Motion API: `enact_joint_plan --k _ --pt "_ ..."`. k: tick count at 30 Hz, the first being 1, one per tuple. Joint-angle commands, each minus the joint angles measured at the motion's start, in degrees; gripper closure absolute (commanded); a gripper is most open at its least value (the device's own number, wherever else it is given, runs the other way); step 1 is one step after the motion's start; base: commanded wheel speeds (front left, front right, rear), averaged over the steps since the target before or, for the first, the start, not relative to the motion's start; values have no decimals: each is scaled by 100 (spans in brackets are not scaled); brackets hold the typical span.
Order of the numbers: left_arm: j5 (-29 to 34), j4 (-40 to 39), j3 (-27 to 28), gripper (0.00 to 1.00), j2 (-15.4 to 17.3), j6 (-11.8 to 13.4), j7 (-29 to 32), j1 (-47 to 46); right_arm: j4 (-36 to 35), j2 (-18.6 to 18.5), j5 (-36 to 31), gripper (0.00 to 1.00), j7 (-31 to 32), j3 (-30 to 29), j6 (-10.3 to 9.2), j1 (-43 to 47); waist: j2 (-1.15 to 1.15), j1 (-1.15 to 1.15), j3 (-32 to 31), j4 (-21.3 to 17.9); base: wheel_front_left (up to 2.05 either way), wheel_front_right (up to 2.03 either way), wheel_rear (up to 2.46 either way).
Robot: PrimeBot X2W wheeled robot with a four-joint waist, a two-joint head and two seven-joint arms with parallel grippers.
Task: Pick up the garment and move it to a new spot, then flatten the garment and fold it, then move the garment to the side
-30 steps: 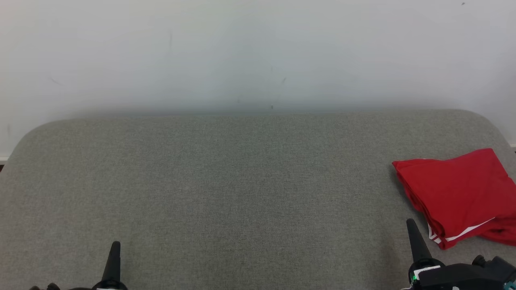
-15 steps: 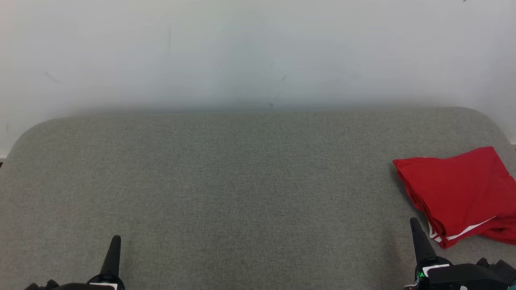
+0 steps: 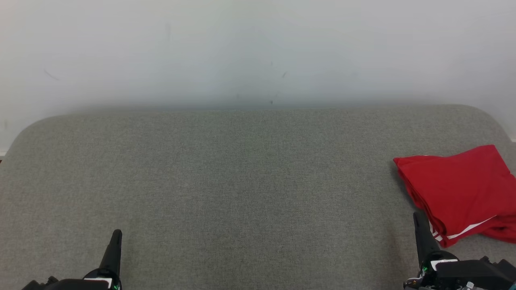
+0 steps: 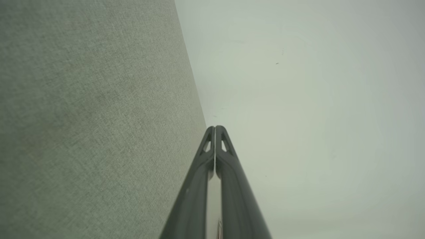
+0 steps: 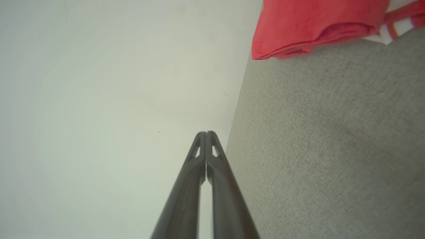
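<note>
A red garment [image 3: 459, 189] with white stripes lies folded at the right edge of the grey fabric surface [image 3: 250, 177]; its corner also appears as the red garment [image 5: 315, 23] at the top of the right wrist view. My right gripper [image 3: 419, 219] is shut and empty, just left of the garment's near corner, apart from it. My left gripper [image 3: 117, 235] is shut and empty at the lower left, far from the garment. In the wrist views the left gripper [image 4: 215, 127] and right gripper [image 5: 206, 133] show their fingers pressed together.
A plain white wall [image 3: 258, 48] rises behind the grey surface. The surface has rounded far corners and a broad bare stretch between the two grippers.
The whole head view has shifted slightly, so the camera moved. Both grippers stay shut, and the garment lies as before.
</note>
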Motion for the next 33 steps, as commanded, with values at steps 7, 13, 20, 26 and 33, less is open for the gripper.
enact_joint_plan --k 7,13,20,26,33 --pt "-384 -14 47 100 -7 -13 128 -144 -66 -3 393 100 50 -50 6 -67 0 0 29 -1 0 0 0" --pt "-589 -9 66 100 -11 -14 198 -201 -76 -3 634 100 76 -72 6 -84 0 0 51 -2 0 0 0" --pt "-844 -4 88 100 -15 -15 285 -247 -89 -3 915 100 102 -96 6 -104 0 0 77 -3 0 0 0" --pt "-920 -1 96 100 -17 -15 310 -230 -95 -2 996 100 110 -104 6 -112 0 0 88 -3 0 0 0" --pt "-921 -2 95 100 -16 -15 310 -230 -95 -2 997 100 110 -104 6 -112 0 0 88 -3 0 0 0"
